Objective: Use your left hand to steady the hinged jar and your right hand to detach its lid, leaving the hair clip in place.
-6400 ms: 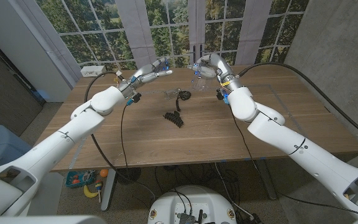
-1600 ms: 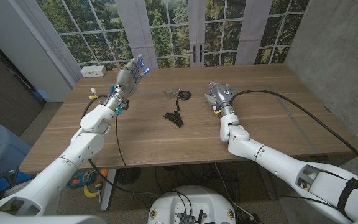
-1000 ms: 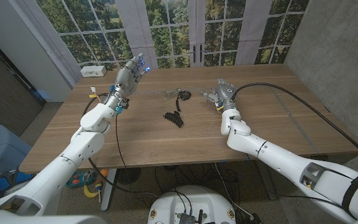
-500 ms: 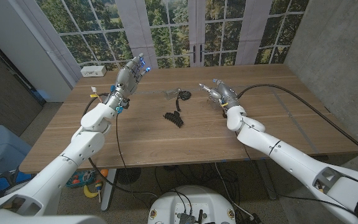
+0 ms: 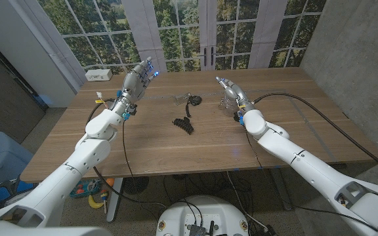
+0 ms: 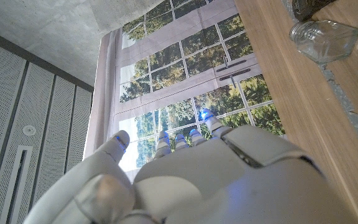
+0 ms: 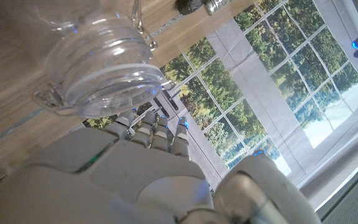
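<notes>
The clear glass jar [image 5: 178, 99] lies on its side at the table's middle back, also seen as the jar [image 6: 324, 38]. A dark wiry object [image 5: 192, 100] sits right beside it. The black hair clip [image 5: 183, 124] lies on the wood in front of the jar. A second clear glass jar [image 7: 101, 68] with a wire-clasped lid rests on the table apart from the jar, just under my right hand [image 5: 232, 92], which hovers with fingers spread and holds nothing. My left hand [image 5: 138, 77] is raised left of the jar, open, touching nothing.
A white box [image 5: 98, 74] with a cable sits at the table's [image 5: 143, 151] back left corner. Black cables trail over the right side of the table. Windows stand behind the far edge.
My right hand, which earlier held the second jar in the air, set it on the table and has lifted off it, fingers now spread. The left hand stays raised; the first jar and clip have not moved.
</notes>
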